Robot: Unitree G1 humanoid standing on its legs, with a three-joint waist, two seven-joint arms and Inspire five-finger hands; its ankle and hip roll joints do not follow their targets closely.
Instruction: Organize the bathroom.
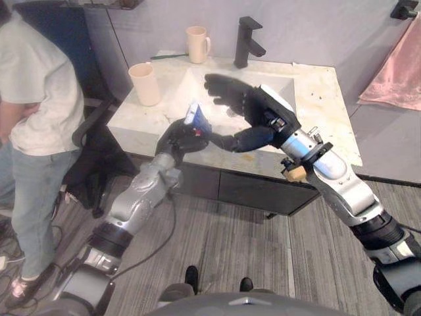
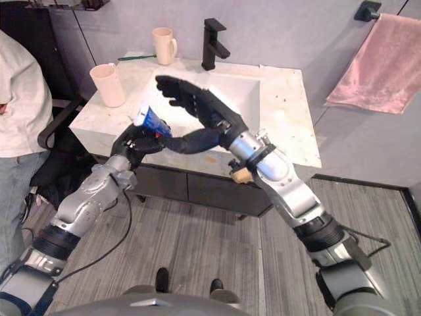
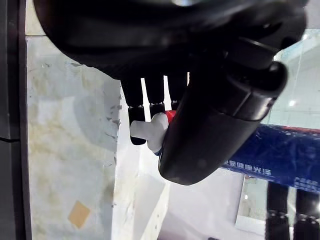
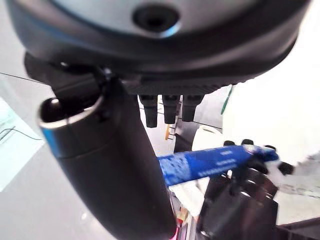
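Left hand (image 1: pixel 179 137) grips blue toothpaste tube (image 1: pixel 197 117); right hand (image 1: pixel 245 105) spread wide just beside tube, above sink (image 1: pixel 276 85).

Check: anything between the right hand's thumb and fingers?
No. In the head views the blue toothpaste tube, held by the left hand, stands just beyond the open right hand's thumb and fingers.

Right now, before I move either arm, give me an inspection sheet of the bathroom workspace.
Surface: marble counter with a sunken sink and a black faucet.
Job's things: blue toothpaste tube held over the counter's front edge; two cream cups; green toothbrush by the far cup.
Clutter: nothing seen.
Hands: left hand shut on the tube; right hand open, thumb by the tube.
Cables: nothing seen on the counter.
Surroundings: pink towel on the wall; person standing left.
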